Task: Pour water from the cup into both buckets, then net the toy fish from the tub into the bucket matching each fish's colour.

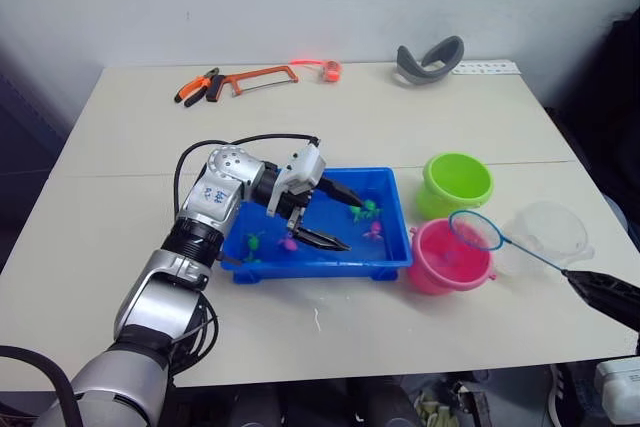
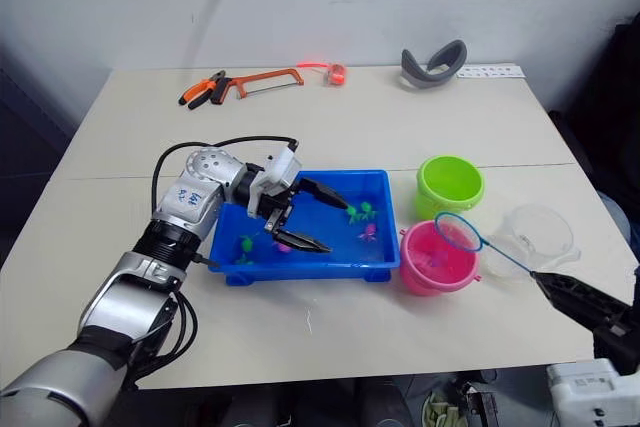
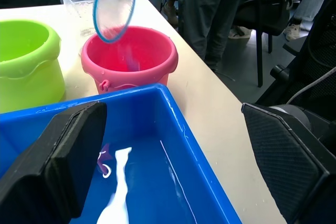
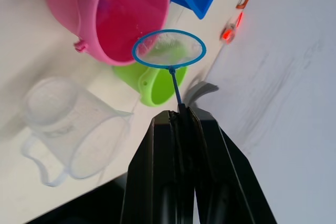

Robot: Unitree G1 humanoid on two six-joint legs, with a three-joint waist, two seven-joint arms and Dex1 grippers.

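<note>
over the blue tub [image 1: 395,209] in the left eye view, the left pincer [image 1: 338,217] hangs with its two black fingers spread wide apart, gripping nothing; small green and pink toy fish [image 1: 366,211] lie in the tub just beside and between those fingers. right of the tub on the tabletop [image 1: 130,147] stand the green bucket [image 1: 457,183] and, nearer the front edge, the pink bucket [image 1: 448,255], with the clear cup [image 1: 548,235] just to their right. the right pincer [image 1: 590,285] sits at the right edge, clamped on the thin handle of a blue net [image 1: 474,230] whose hoop hangs over the pink bucket's rim. a hacksaw [image 1: 258,79] and pliers [image 1: 197,87] lie at the far side, well apart from the tub. the right eye view gives the same layout. from the left wrist view, the left pincer's pads [image 3: 63,156] stand far apart over the tub, a pink fish [image 3: 103,161] near one pad; beyond the tub wall stand the two buckets, the net hoop above the pink one, the cup behind. a person [image 3: 210,9] stands past the tabletop. from the right wrist view, the right pincer's fingers [image 4: 173,177] are pressed together on the net handle, the hoop [image 4: 169,48] showing across the edges of both buckets, the cup beside them.
</note>
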